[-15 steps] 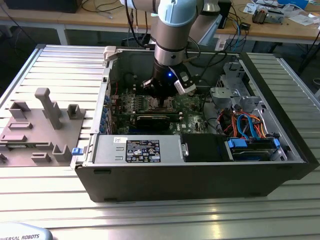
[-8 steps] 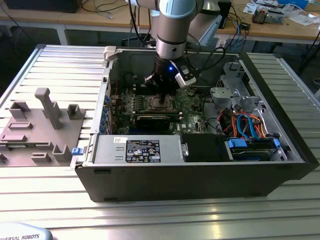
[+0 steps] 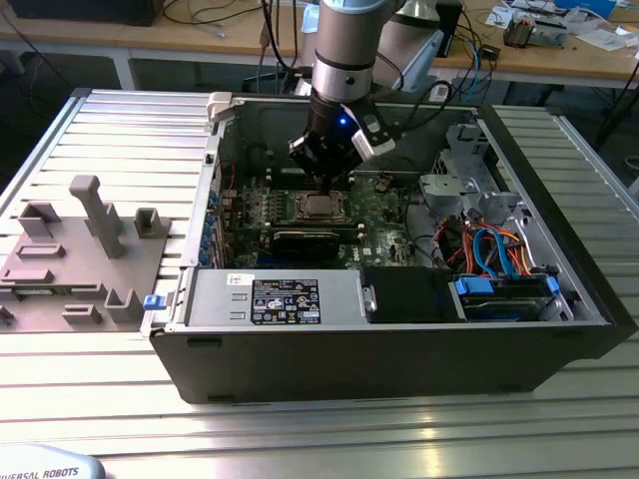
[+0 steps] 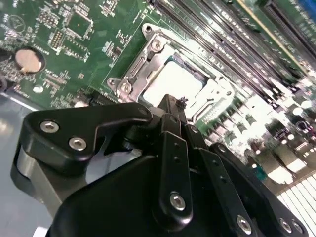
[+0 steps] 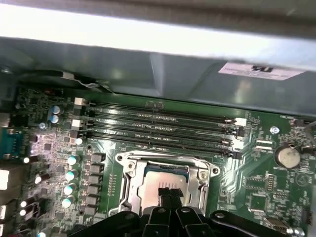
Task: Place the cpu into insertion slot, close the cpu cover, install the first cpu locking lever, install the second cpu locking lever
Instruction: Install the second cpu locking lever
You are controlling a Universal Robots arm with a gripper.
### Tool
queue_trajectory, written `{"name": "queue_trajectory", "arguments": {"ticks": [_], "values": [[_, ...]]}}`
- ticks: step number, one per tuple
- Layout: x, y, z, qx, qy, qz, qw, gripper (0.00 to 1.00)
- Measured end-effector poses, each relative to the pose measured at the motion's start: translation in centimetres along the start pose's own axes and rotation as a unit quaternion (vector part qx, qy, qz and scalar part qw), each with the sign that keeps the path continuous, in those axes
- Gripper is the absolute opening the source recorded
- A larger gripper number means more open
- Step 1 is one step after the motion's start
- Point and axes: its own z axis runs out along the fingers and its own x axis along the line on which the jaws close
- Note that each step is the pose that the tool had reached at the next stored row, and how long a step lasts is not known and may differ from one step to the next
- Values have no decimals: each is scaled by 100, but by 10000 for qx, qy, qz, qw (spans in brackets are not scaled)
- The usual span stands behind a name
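The cpu (image 5: pixel 159 177) lies flat in the insertion slot (image 3: pixel 319 207) on the green motherboard (image 5: pixel 256 197), its silver top showing. The cpu cover (image 5: pixel 201 178), a silvery frame with a square window, lies down around the chip; in the second wrist view the cover (image 4: pixel 132 74) rings the bright cpu (image 4: pixel 170 80). My gripper (image 3: pixel 321 178) hangs just above the slot inside the open computer case. Its black fingertips are pressed together over the chip's edge in both wrist views: gripper (image 5: pixel 170 193), gripper (image 4: pixel 176 102). Nothing shows between the fingers. I cannot make out how the locking levers stand.
Long memory slots (image 5: pixel 158 129) run beside the socket, and a coin battery (image 5: pixel 287 156) sits on the board. A long black card (image 3: pixel 305 238), a power supply (image 3: pixel 270 299) and a drive bay with blue cables (image 3: pixel 499 274) crowd the case. A grey fixture (image 3: pixel 90 249) stands at the exterior view's left.
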Motion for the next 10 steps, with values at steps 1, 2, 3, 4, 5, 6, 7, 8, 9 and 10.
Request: {"name": "queue_trajectory", "arguments": {"ticks": [1, 2, 3, 4, 5, 6, 7, 8, 9, 10], "values": [[1, 1, -28, 2, 0, 0, 10000, 11], [2, 1, -50, 4, 0, 0, 10000, 11], [2, 1, -58, 5, 0, 0, 10000, 11], [2, 2, -59, 3, 0, 1, 10000, 11], [2, 1, -59, 3, -1, 0, 10000, 11], [2, 1, -59, 3, -1, 0, 10000, 11], [2, 1, -62, 4, 0, 0, 10000, 11], [2, 1, -64, 4, 0, 0, 10000, 11], [2, 1, -64, 4, 0, 0, 10000, 11], [2, 1, -64, 4, 0, 1, 10000, 11]]}}
